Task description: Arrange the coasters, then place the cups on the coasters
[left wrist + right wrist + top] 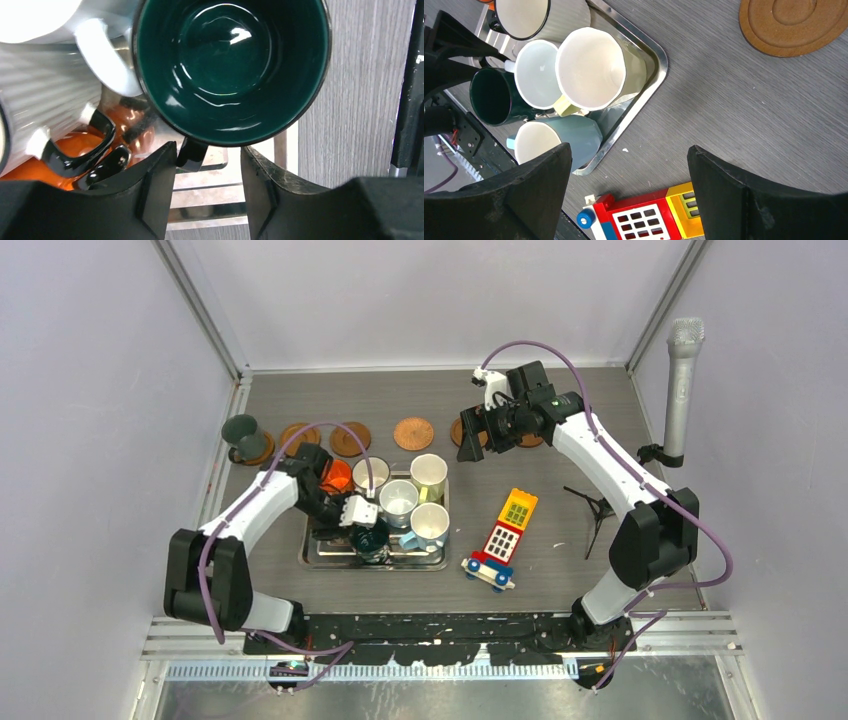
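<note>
Cups crowd a metal tray left of the surface's middle, six by my count. The coasters lie in a row along the far edge, and another green cup already sits on the coaster nearest the far-left corner.

The left tool is down at the tray's near edge. Its fingers stand part-way apart on either side of the handle of a dark green cup, with a gap showing beside the handle, so nothing is gripped yet. The right tool hangs spread wide and empty above the coasters at the far edge.

A pinch on that thin, glossy handle alone looks liable to let the cup pivot and tilt once it leaves the tray. A white cup has its handle just beside the green rim, and an orange cup sits close to the left finger. A lift that drifts sideways would probably knock or drag them. A swinging cup could also land on a coaster's raised ring and sit crooked.
</note>
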